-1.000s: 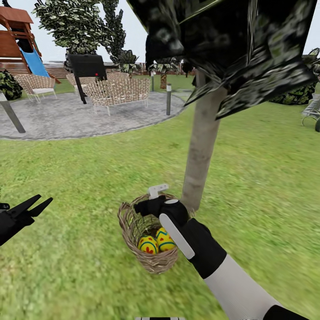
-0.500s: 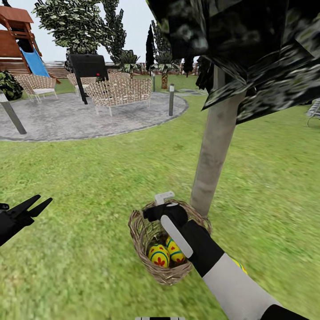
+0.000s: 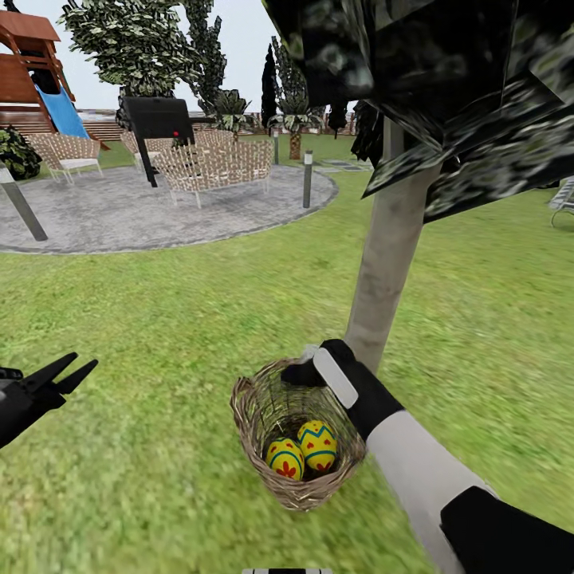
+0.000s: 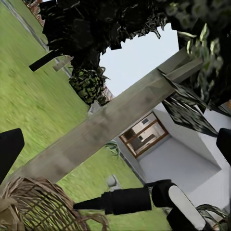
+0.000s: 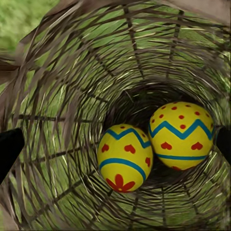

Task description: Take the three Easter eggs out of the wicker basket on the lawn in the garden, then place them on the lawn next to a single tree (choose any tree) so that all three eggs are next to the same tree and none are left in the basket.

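Lawn (image 3: 159, 319) spreads under me, the tree (image 3: 383, 271) trunk rising just beyond my right jaws (image 3: 307, 368), which hover over the far rim of the wicker basket (image 3: 255, 414), spread wide and empty; my left jaws (image 3: 68, 373) hang parted, holding nothing. Two eggs (image 5: 154, 144) lie touching below my jaws, long axes tilted, tips toward the mouth. Closing off-centre could squirt one sideways or tip the basket.

basket (image 3: 263, 414) mouth open above, trunk (image 3: 388, 263) close behind
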Available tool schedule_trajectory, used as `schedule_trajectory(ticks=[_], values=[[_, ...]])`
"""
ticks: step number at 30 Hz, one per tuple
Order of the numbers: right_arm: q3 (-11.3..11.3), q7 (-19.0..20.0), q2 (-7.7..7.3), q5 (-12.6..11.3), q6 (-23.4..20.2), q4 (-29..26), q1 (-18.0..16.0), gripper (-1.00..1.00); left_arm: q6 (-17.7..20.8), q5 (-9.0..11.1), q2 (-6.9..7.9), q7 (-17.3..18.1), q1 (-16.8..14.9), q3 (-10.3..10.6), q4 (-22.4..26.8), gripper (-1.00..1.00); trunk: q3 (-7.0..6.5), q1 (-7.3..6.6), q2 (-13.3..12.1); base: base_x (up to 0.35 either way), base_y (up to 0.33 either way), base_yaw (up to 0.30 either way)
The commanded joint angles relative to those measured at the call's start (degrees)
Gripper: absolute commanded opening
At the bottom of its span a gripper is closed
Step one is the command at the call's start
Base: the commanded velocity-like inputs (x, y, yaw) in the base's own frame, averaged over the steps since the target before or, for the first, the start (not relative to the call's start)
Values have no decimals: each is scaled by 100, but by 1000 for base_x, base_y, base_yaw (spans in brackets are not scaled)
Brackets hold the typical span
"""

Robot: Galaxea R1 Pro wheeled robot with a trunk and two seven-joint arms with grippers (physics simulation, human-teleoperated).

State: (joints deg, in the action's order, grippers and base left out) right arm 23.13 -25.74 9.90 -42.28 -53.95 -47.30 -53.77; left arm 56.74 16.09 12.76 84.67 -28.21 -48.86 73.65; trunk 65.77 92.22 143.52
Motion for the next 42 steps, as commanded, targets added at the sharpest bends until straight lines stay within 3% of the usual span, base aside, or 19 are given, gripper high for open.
schedule_trajectory(ticks=[1,7,14,21,32,37,42], values=[[-41,5,-2,-13,-7,160,-96,100,0,0,0,-1,0,0,-12,100,0,0,0,0,0,0],[-98,59,3,-13,-18,700,-453,100,3,-1,-7,-3,0,8,-33,100,0,0,0,0,0,0],[-97,184,3,4,-19,713,-492,100,1,-1,-27,-4,0,14,-34,100,89,10,5,0,0,0],[-97,744,-5,0,-19,715,-494,100,3,1,-28,-3,0,12,-35,100,177,21,11,0,0,0],[-170,806,-10,-27,-36,809,-486,100,4,15,-27,-3,0,-1,-35,100,266,31,16,0,0,0],[-504,794,-10,-31,-44,823,-481,100,4,17,-26,-3,0,-1,-35,100,310,36,19,0,0,0],[-598,790,-21,-26,-45,873,-477,100,4,17,-22,-3,0,-8,-71,100,377,44,23,0,0,0]])
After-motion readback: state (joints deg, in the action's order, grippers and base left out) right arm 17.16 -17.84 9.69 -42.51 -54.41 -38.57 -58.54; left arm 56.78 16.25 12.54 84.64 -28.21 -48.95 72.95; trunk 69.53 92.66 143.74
